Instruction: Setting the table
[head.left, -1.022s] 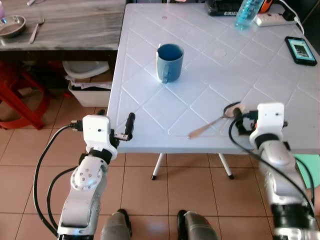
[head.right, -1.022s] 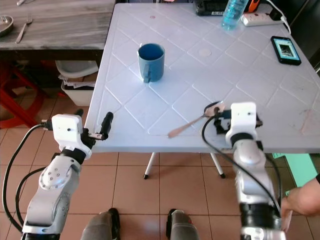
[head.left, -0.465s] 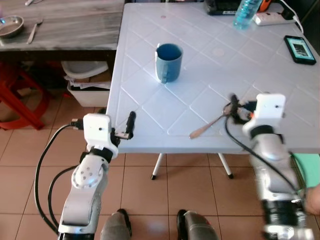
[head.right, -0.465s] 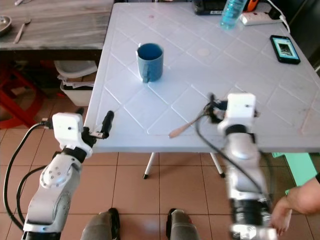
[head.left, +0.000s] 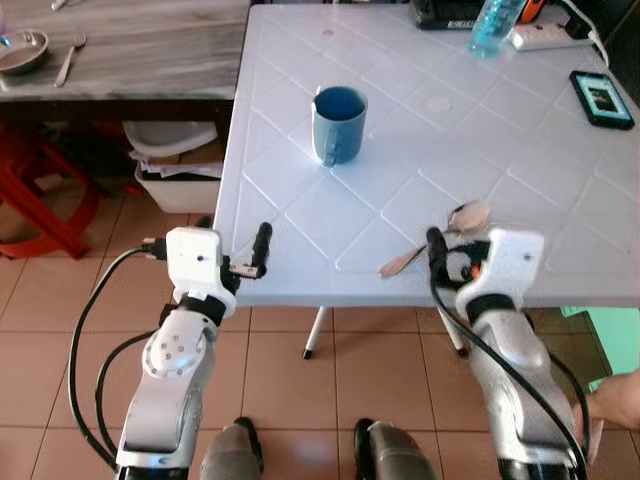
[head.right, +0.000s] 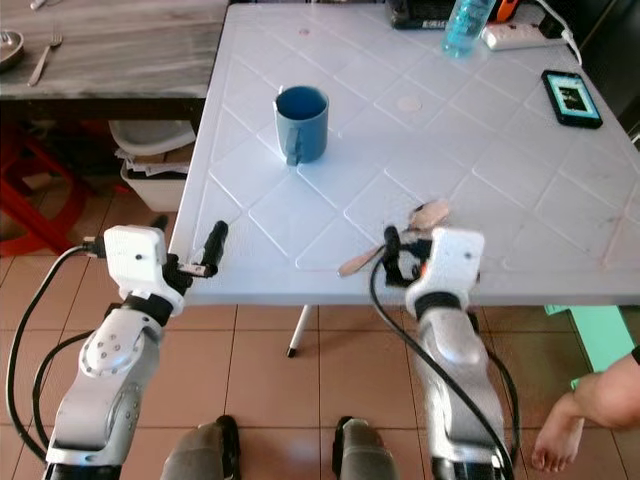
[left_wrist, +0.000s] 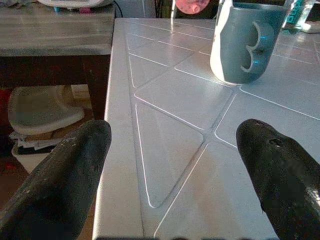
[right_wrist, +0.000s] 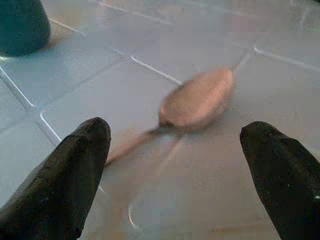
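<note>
A blue mug (head.left: 338, 122) stands upright on the white plastic table (head.left: 420, 150), handle toward me. A metal spoon (head.left: 447, 230) lies flat near the table's front edge, bowl to the right. My right gripper (head.left: 452, 256) hovers at that edge just in front of the spoon, open. In the right wrist view the spoon (right_wrist: 197, 102) lies between and beyond the spread fingers (right_wrist: 75, 170). My left gripper (head.left: 256, 254) is held at the table's front left corner, open and empty. In the left wrist view it faces the mug (left_wrist: 245, 42).
A phone (head.left: 601, 98), a water bottle (head.left: 495, 25) and a power strip (head.left: 545, 38) lie at the table's far right. A grey wooden table (head.left: 130, 60) with a fork and bowl stands left. A red stool (head.left: 40, 200) and white bin (head.left: 175, 160) sit below. A person's foot (head.right: 575, 420) is lower right.
My right gripper has drawn back from over the spoon's bowl toward the table's front edge and to the left. The spoon stays on the table. The left arm has not moved.
</note>
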